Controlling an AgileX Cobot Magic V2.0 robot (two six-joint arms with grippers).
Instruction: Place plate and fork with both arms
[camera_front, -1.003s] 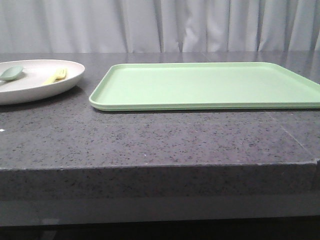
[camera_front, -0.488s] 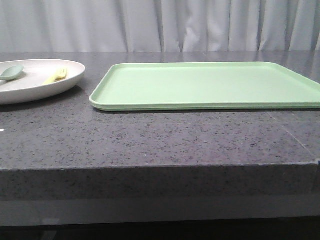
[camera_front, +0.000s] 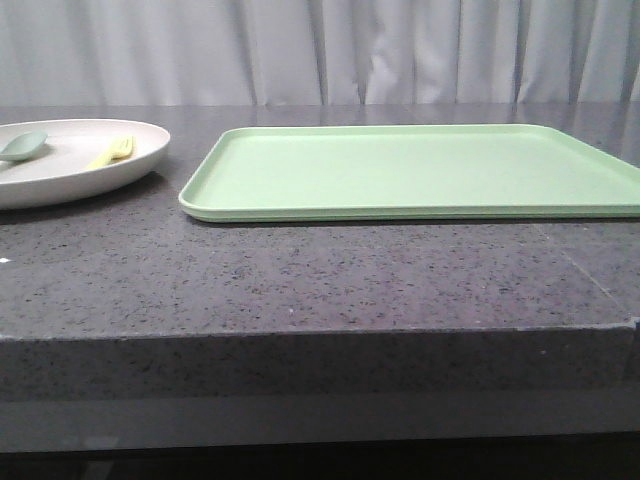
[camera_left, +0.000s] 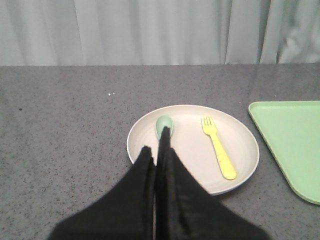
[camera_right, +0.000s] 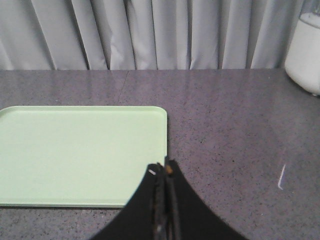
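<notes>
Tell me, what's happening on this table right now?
Nothing is being handled yet. A cream plate sits on the grey countertop with a yellow fork and a pale green spoon lying in it. Beside it is a green tray with nothing on it. The left gripper and the right gripper are both shut, holding nothing.

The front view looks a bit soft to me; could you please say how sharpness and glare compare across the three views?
Front view: plate and fork slightly soft, tray evenly lit. Left wrist view: fork crisp, left pincer a featureless black mass. Right wrist view: faint sheen on the countertop, right pincer dark and blurred.
</notes>
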